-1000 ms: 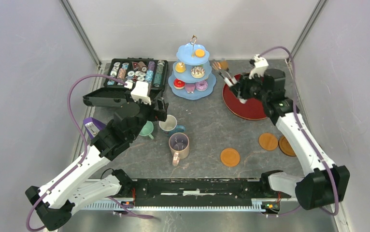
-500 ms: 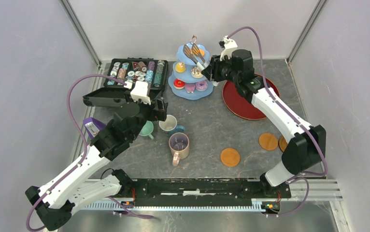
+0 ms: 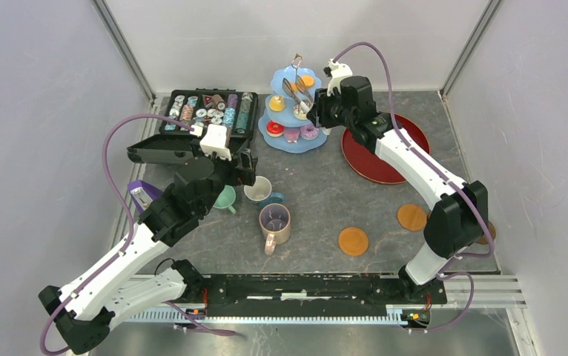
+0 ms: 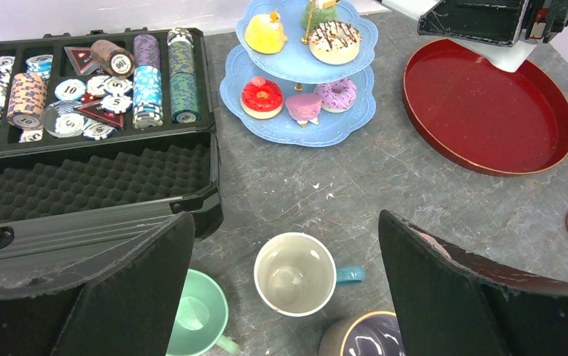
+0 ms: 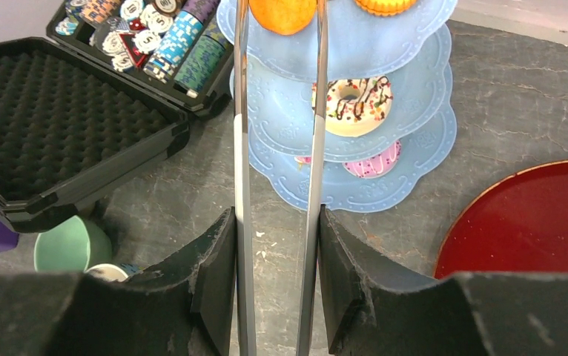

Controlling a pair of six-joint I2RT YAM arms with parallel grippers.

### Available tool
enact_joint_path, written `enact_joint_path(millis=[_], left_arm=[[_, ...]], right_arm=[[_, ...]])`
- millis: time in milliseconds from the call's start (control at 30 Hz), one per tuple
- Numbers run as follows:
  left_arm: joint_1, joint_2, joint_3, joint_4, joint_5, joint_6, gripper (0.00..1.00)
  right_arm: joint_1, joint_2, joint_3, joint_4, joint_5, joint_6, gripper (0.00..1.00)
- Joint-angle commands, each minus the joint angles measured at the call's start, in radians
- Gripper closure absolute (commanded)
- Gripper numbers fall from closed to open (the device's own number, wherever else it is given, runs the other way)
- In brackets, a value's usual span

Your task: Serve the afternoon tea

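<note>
Metal tongs [image 5: 242, 185] are clamped in the right pincer [image 5: 277, 222], their arms straddling an orange pastry [image 5: 281, 13] on the pale-blue stand [image 5: 414, 111]. The left pincer [image 4: 285, 221] gapes wide, holding nothing, above the white-and-blue mug [image 4: 296, 274] just in front of the stand.

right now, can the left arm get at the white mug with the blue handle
Probably yes: the left tool is open and facing the white mug, with nothing covering it, though the green mug sits close beside it.
</note>
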Motion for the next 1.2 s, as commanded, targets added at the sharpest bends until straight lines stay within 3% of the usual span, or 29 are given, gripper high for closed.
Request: enact_joint_path(millis=[0, 567, 1033, 1167], left_arm=[[-0.001, -0.011, 0.022, 0.004, -0.010, -0.021, 0.01], [-0.001, 0.000, 0.025, 0.004, -0.008, -0.021, 0.01], [-0.001, 0.018, 0.028, 0.004, 0.002, -0.026, 0.01], [-0.001, 0.006, 0.024, 0.005, -0.016, -0.021, 0.01]], right_arm=[[0.009, -0.007, 0.054, 0.035, 0.038, -0.026, 0.64], [0.016, -0.051, 0.019, 0.056, 0.029, -0.059, 0.50], [0.016, -0.170, -0.027, 0.021, 0.025, -0.062, 0.52], [0.016, -0.264, -0.130, 0.017, 0.039, -0.080, 0.52]])
